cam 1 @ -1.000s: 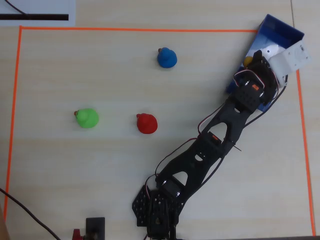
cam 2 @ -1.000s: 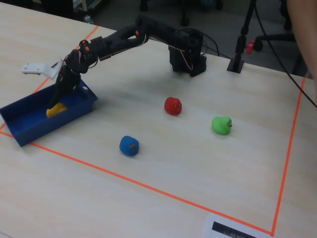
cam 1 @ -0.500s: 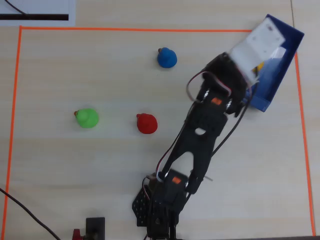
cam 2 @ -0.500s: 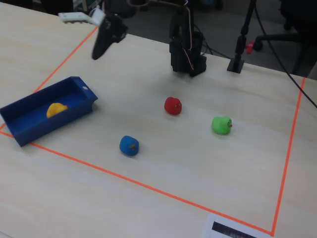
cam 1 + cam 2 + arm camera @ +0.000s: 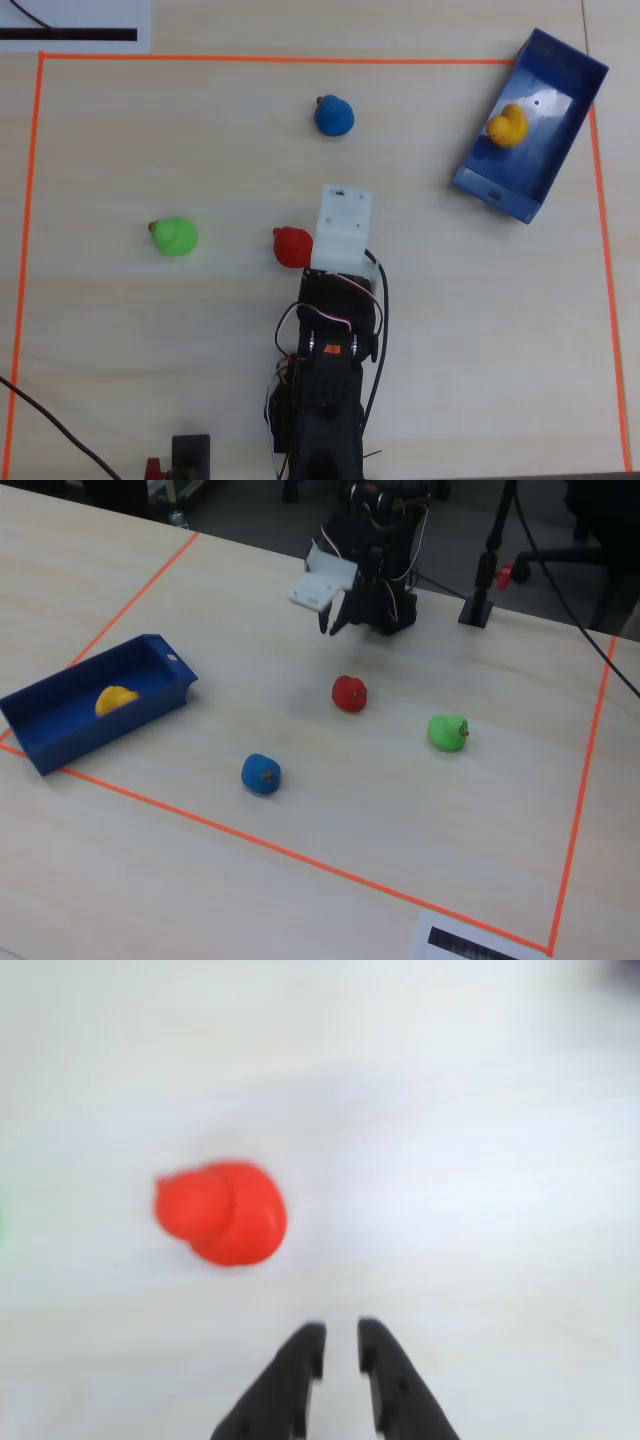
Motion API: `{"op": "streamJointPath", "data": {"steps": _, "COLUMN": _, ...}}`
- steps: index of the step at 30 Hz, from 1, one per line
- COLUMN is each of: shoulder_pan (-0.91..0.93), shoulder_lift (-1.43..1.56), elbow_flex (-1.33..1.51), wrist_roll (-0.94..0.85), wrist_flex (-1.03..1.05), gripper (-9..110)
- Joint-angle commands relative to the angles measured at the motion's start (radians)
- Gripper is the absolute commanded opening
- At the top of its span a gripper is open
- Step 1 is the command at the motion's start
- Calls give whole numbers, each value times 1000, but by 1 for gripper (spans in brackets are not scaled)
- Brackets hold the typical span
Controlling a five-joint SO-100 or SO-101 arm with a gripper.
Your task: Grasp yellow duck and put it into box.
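The yellow duck [image 5: 508, 126] lies inside the dark blue box [image 5: 497, 194] at the far right of the overhead view. In the fixed view the duck [image 5: 116, 699] is in the box [image 5: 95, 737] at the left. My gripper [image 5: 336, 618] hangs in the air close to the arm's base, far from the box. In the wrist view my gripper [image 5: 340, 1335] has its black fingers almost together with a narrow gap, and nothing is between them. In the overhead view the white wrist mount [image 5: 341, 226] hides the fingers.
A red duck [image 5: 292, 245] sits just left of the wrist mount and shows in the wrist view [image 5: 222, 1212]. A green duck [image 5: 175, 237] and a blue duck [image 5: 334, 115] stand on the table. Orange tape [image 5: 300, 59] frames the work area.
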Motion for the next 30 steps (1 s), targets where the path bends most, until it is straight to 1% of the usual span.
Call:
{"op": "streamJointPath", "data": {"steps": 1, "shoulder_pan": -57, "shoulder_lift": 94, "elbow_flex": 255, "wrist_roll": -20, "wrist_flex": -104, "gripper": 0}}
{"op": "streamJointPath", "data": {"steps": 3, "shoulder_pan": -69, "shoulder_lift": 140, "elbow_flex": 324, "wrist_roll": -35, "wrist_flex": -118, "gripper": 0}}
{"op": "streamJointPath", "data": {"steps": 9, "shoulder_pan": -81, "shoulder_lift": 238, "elbow_flex": 413, "wrist_roll": -35, "wrist_flex": -63, "gripper": 0}}
{"op": "streamJointPath", "data": {"steps": 17, "shoulder_pan": -100, "shoulder_lift": 261, "elbow_flex": 413, "wrist_roll": -23, "wrist_flex": 67, "gripper": 0}}
{"op": "streamJointPath", "data": {"steps": 30, "shoulder_pan": -112, "shoulder_lift": 261, "elbow_flex": 413, "wrist_roll": -21, "wrist_flex": 67, "gripper": 1}}
